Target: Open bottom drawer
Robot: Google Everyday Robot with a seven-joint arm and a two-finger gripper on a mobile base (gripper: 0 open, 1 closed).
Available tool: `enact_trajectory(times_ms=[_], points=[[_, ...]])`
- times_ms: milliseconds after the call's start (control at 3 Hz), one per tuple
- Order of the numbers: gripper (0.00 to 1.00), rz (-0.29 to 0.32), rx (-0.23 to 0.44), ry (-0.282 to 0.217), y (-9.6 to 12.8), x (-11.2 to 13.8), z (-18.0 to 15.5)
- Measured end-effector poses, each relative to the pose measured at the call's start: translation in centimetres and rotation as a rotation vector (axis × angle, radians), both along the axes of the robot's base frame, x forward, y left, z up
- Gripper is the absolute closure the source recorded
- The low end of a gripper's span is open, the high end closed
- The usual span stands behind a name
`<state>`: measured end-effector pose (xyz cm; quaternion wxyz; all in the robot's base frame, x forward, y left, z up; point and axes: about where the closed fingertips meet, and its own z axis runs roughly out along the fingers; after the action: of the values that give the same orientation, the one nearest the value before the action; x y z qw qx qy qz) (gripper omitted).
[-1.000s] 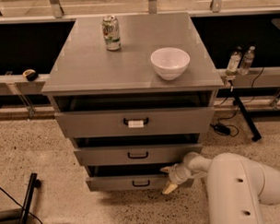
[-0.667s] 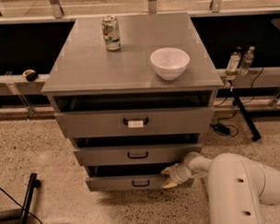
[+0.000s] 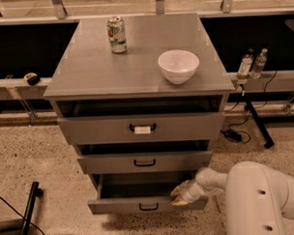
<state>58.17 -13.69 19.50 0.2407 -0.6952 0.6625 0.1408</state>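
The bottom drawer (image 3: 121, 205) is the lowest, narrowest grey front of the cabinet, with a small black loop handle (image 3: 148, 206). It stands pulled out some way, and its dark grey inside shows above the front. My gripper (image 3: 179, 195) sits at the drawer's right end, over the top edge of the front, with one tan fingertip (image 3: 176, 190) inside the drawer and the other at the front. My white arm (image 3: 258, 198) comes in from the lower right.
The mid-sized drawer (image 3: 144, 162) and the widest drawer with a white tag (image 3: 142, 129) are above. A can (image 3: 117, 34) and a white bowl (image 3: 178, 65) stand on the cabinet top. Bottles (image 3: 251, 63) stand at right, cables (image 3: 233, 134) and a black stand leg (image 3: 27, 213) on the floor.
The bottom drawer has slid further out toward the camera, with my gripper moving along with its right end.
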Motion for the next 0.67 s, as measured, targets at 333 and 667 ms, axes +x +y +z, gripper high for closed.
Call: enact_trajectory(times_ms=[333,667], points=[[0.63,0.032,0.021,0.053,0.1,-4.0,-0.3],[0.49,0.080,0.021,0.137,0.3,-8.6,-0.6]])
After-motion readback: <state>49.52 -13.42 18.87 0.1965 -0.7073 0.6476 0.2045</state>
